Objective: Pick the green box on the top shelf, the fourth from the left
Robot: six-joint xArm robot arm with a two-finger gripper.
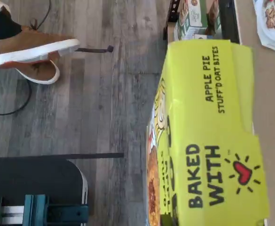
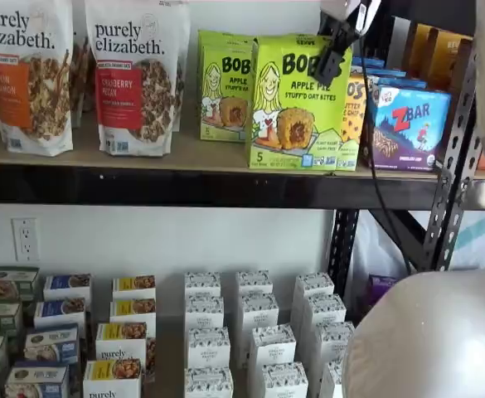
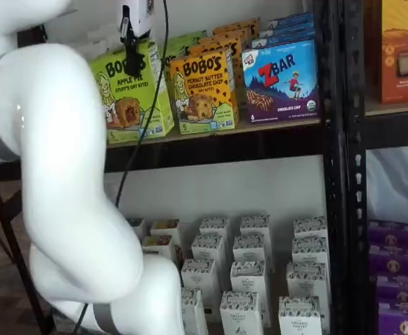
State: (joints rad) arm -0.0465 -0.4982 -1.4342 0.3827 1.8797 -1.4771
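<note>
The green box is lime green and reads "Apple Pie Stuff'd Oat Bites". It stands at the front edge of the top shelf, ahead of its neighbours. My gripper comes down from above with its black fingers closed on the box's top edge. In a shelf view the same box shows beside my white arm, with the gripper on its top. The wrist view shows the box's top face close up, reading "Baked With"; the fingers do not show there.
A second green box stands behind to the left. An orange peanut butter box and a blue ZBar box stand to the right, granola bags to the left. Small boxes fill the lower level. A person's shoe rests on the floor.
</note>
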